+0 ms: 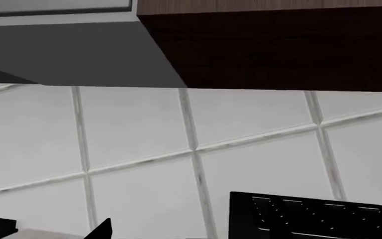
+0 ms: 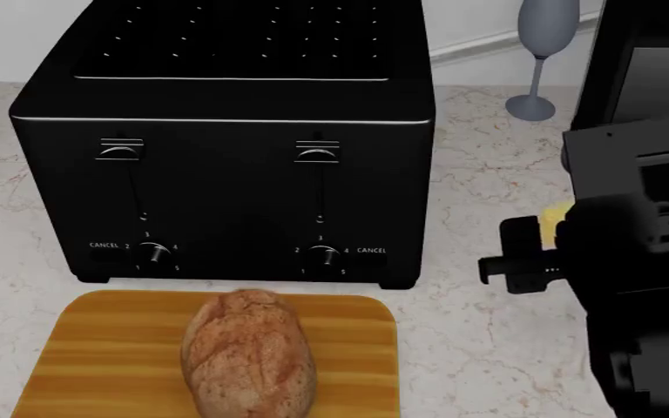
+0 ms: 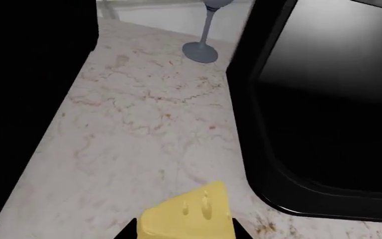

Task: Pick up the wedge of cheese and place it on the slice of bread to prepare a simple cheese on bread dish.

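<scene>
Beside the toaster (image 2: 236, 139), the right gripper (image 2: 532, 252) grips the wedge of cheese (image 3: 187, 214), mostly hidden in head view. On the cutting board (image 2: 91, 348) lies the slice of bread (image 2: 248, 353), cut off below. Left gripper's (image 1: 105, 230) state: cannot tell.

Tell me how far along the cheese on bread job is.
Grabbing looks about done: the wedge of cheese sits at the right gripper, apparently between its jaws. Left: carrying it to the slice of bread, bare on the cutting board.
</scene>
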{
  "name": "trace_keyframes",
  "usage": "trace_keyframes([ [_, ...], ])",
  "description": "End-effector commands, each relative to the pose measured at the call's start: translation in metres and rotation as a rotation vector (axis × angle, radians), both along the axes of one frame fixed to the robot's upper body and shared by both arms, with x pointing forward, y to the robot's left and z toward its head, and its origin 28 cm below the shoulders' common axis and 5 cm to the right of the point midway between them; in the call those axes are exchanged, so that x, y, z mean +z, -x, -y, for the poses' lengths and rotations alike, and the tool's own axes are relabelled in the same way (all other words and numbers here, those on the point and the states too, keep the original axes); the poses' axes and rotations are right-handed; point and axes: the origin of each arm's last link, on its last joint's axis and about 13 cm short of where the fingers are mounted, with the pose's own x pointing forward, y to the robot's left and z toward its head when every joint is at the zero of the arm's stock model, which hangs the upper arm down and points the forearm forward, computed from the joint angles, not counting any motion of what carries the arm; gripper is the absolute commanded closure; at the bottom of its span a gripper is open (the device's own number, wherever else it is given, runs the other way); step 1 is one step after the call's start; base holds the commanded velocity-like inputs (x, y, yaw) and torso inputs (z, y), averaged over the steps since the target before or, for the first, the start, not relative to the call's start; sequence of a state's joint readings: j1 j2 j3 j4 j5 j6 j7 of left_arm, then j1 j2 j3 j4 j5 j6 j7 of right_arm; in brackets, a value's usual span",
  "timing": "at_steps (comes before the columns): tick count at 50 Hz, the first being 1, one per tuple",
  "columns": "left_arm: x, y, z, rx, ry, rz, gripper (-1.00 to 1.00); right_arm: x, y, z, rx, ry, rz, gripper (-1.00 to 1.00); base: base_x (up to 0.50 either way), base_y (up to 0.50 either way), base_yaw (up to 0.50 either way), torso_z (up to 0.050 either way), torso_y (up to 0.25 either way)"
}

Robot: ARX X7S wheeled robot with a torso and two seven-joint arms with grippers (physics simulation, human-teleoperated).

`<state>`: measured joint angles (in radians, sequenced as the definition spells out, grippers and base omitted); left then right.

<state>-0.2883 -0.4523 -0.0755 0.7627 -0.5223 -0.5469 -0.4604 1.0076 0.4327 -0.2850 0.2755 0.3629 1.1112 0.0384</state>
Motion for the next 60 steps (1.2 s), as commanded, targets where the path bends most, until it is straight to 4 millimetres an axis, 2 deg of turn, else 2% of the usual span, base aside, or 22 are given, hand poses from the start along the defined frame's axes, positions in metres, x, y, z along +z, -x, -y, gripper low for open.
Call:
trace_keyframes([
  [1,0.001,0.000,-0.001,-0.008,0.021,-0.001,-1.00,0.017,0.014,-0.010,0.071,0.033,0.026,1.00,0.00,0.00,0.00,0.000,0.000],
  [15,0.000,0.000,-0.001,-0.010,0.016,-0.004,-1.00,0.017,0.034,-0.019,0.147,0.040,0.014,1.00,0.00,0.00,0.00,0.000,0.000],
  [18,0.000,-0.001,-0.001,-0.009,0.017,-0.006,-1.00,0.026,0.038,-0.023,0.168,0.046,0.020,1.00,0.00,0.00,0.00,0.000,0.000],
  [21,-0.001,-0.001,-0.001,-0.004,0.009,-0.013,-1.00,0.019,0.044,-0.028,0.210,0.086,-0.002,1.00,0.00,0.00,0.00,0.000,0.000],
  [30,-0.002,-0.002,-0.001,0.006,-0.006,-0.029,-1.00,0.014,0.055,-0.038,0.297,0.066,-0.024,1.00,0.00,0.00,0.00,0.000,0.000],
  [43,-0.002,-0.002,0.000,0.009,-0.011,-0.031,-1.00,0.039,0.064,-0.058,0.451,0.024,0.005,1.00,0.00,0.00,0.00,0.000,0.000],
  [60,-0.002,-0.002,0.000,0.012,-0.020,-0.032,-1.00,0.050,0.067,-0.085,0.650,0.042,0.021,1.00,0.00,0.00,0.00,0.000,0.000],
])
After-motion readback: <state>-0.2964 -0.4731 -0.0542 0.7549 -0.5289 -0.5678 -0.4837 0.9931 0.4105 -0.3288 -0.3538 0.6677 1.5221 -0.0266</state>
